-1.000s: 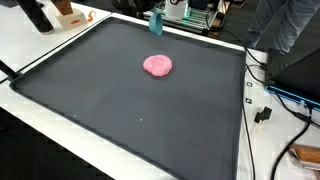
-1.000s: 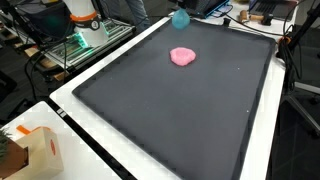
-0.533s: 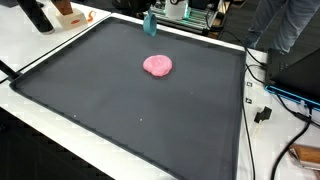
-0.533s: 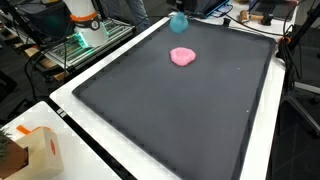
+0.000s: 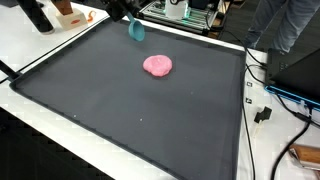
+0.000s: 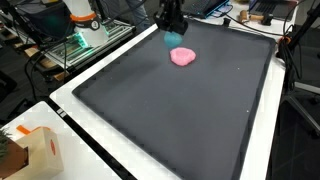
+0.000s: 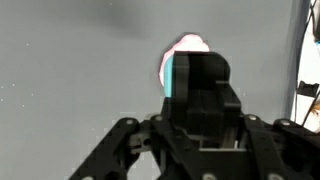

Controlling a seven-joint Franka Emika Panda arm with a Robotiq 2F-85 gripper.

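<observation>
My gripper comes in from the top edge and is shut on a small teal object, holding it above the far part of the black mat. A flat pink lump lies on the mat, a little apart from the teal object. In an exterior view the gripper holds the teal object just beside the pink lump. In the wrist view the black fingers are together, with a teal strip at their left side and the pink lump beyond them.
The mat sits on a white table. A cardboard box stands at the near corner. An orange and white item is at the far left. Cables hang off the right side. A rack stands behind.
The gripper has come down into the exterior views with the teal object. It has moved sideways along the mat's far edge and lower, closer to the pink lump.
</observation>
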